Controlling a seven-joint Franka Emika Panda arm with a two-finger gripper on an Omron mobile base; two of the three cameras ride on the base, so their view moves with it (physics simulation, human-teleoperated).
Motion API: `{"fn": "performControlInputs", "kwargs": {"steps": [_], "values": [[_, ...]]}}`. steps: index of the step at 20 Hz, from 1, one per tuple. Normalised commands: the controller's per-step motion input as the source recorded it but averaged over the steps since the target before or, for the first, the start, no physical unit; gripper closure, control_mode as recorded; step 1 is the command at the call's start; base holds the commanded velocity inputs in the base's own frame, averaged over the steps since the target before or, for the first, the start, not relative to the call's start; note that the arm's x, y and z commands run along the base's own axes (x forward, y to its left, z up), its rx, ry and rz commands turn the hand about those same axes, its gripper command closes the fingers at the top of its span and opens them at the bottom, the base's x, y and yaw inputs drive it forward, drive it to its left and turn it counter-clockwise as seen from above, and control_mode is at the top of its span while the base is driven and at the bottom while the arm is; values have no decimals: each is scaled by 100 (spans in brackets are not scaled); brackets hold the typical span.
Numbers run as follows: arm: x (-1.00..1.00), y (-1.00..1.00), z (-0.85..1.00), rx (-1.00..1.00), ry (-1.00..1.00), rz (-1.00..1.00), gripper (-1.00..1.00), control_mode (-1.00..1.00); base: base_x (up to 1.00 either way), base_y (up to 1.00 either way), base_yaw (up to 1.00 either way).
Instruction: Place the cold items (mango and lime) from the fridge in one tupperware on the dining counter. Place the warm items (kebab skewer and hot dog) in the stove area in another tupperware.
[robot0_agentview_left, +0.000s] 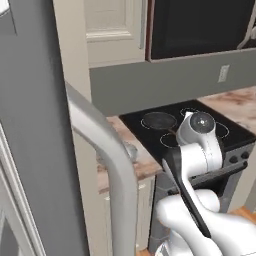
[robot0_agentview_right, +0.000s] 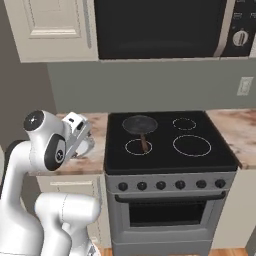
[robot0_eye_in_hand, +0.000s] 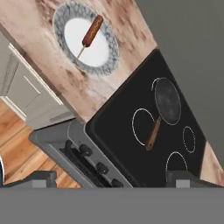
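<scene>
The robot's white arm rises in the foreground, its gripper held in the air over the stove area. In the hand view the two dark fingertips stand wide apart, one at each side of the bottom, with nothing between them.

Just below the hand lies the steel oven front with its row of dark knobs. Above that is the black glass cooktop with white ring burners. A dark frying pan with a brown handle sits on one rear burner, handle pointing toward the oven front.

On the marbled counter left of the cooktop rests a round white plate with a grey patterned rim. A reddish-brown sausage on a thin stick lies across the plate; whether this is the hot dog or the kebab skewer cannot be told.

In the left base view a grey fridge door with a long curved pale handle stands close at the left. Farther back, a dark microwave hangs above the cooktop beside cream cabinets.
</scene>
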Motion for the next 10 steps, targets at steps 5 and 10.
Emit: {"fn": "performControlInputs", "kwargs": {"steps": [5, 10], "values": [[0, 0, 0, 0, 0, 0, -100, 100, 39, 35, 0], [0, 0, 0, 0, 0, 0, -100, 100, 47, 30, 7]]}}
